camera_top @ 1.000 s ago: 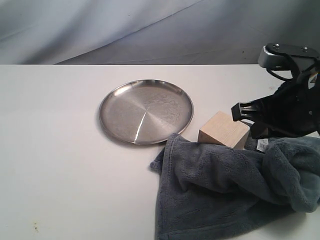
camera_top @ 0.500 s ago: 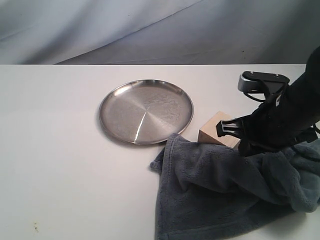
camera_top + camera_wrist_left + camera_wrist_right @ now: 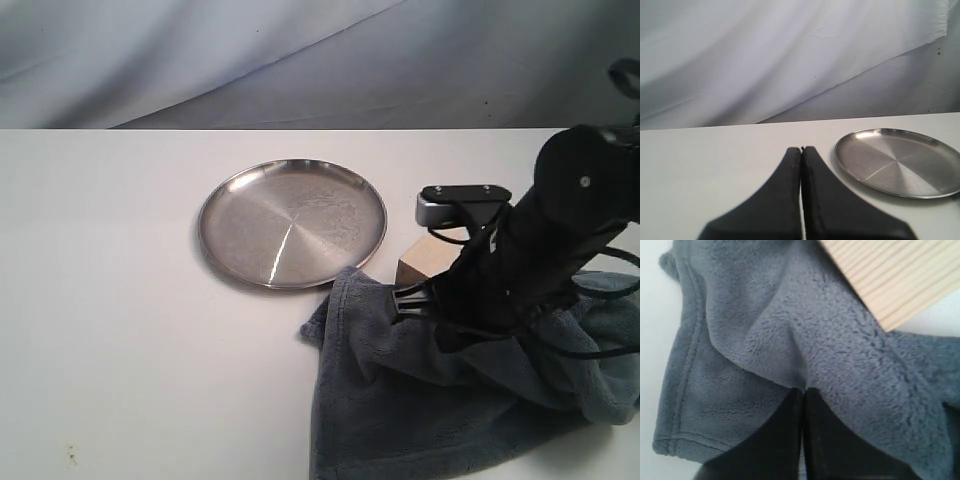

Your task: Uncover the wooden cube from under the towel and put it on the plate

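The left end effector, fingers pressed together, faces the one plate, apart from it. Just right of the plate on the tabletop sits the one wooden cube, touching the one towel. The right end effector, nearer and fingers together, moves just above fleece, the cube just beyond its tips.

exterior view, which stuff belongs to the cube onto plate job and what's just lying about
In the job: wooden cube, towel, steel plate, right pincer shut on nothing.
Just there: left pincer, shut on nothing; white table; grey backdrop cloth.
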### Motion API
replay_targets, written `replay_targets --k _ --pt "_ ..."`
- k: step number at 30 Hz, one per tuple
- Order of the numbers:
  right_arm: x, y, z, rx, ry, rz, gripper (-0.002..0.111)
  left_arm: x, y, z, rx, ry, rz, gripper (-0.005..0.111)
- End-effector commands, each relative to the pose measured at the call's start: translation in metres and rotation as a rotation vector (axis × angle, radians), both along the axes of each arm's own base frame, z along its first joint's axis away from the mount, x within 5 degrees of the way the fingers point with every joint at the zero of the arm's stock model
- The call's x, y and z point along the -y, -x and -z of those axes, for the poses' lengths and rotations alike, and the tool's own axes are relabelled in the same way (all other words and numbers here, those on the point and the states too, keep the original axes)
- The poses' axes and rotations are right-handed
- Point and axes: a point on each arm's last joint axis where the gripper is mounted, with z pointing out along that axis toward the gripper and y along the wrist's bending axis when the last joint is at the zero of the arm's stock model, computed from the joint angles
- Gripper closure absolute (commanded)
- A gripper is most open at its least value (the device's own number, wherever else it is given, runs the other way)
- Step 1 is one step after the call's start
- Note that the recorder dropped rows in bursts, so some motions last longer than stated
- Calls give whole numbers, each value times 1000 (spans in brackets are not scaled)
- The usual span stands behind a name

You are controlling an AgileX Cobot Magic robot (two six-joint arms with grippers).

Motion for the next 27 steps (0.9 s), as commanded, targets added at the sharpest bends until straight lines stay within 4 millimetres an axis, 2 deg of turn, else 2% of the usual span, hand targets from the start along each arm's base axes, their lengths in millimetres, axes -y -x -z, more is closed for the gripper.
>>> replay_targets --k 1,6,8,12,13,16,18,19,20,21,22,24,27 --pt "-4 0 19 -48 30 6 108 0 0 1 -1 4 5 107" --pt "-2 4 18 -85 51 -16 108 0 0 1 -1 4 5 107" --pt "0 7 5 -59 32 -40 108 0 0 1 -1 4 5 107" --pt "6 14 -45 134 -77 -76 108 0 0 1 -1 4 5 107" --pt "9 14 -58 203 -82 -93 108 0 0 1 -1 4 5 107" --pt "11 8 -78 257 -27 -142 107 0 0 1 -1 4 5 107" --pt "9 3 -93 287 -19 -171 94 0 0 1 -1 4 5 107" --pt "7 1 -103 308 -24 -192 78 0 0 1 -1 4 5 107" --pt "6 0 -108 317 -27 -194 71 0 0 1 -1 4 5 107" --pt "5 -3 -115 338 -26 -197 52 0 0 1 -1 4 5 107" --pt "4 -7 -116 342 -3 -209 37 0 0 1 -1 4 5 107" --pt "3 -16 -110 324 74 -234 29 0 0 1 -1 4 5 107" --pt "-2 -32 -94 293 167 -266 29 0 0 1 -1 4 5 107"
